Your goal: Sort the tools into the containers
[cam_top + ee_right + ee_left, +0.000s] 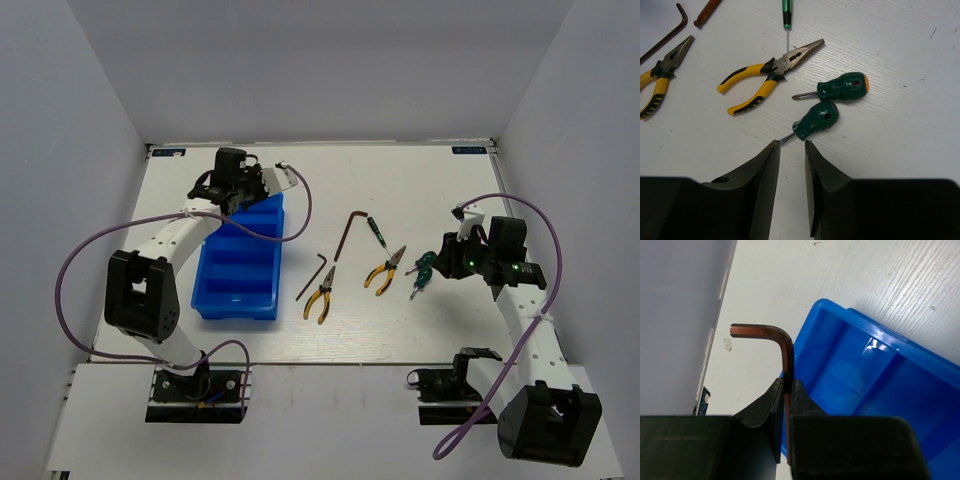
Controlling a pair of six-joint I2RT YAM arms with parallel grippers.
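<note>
My left gripper (788, 382) is shut on a thin brown L-shaped hex key (785, 347) and holds it over the far end of the blue bin (880, 385). In the top view that gripper (256, 192) is at the bin's (240, 275) far end. My right gripper (791, 143) is open and empty, its tips just short of the blade of a stubby green screwdriver (817, 121). A second stubby green screwdriver (842, 87) lies beside it. In the top view the right gripper (440, 262) is next to them (422, 270).
Between the bin and the right arm lie two yellow-handled pliers (322, 295) (385, 270), a long hex key (350, 230), a short hex key (312, 275) and a thin green-handled screwdriver (378, 232). Purple cables loop off both arms. White walls enclose the table.
</note>
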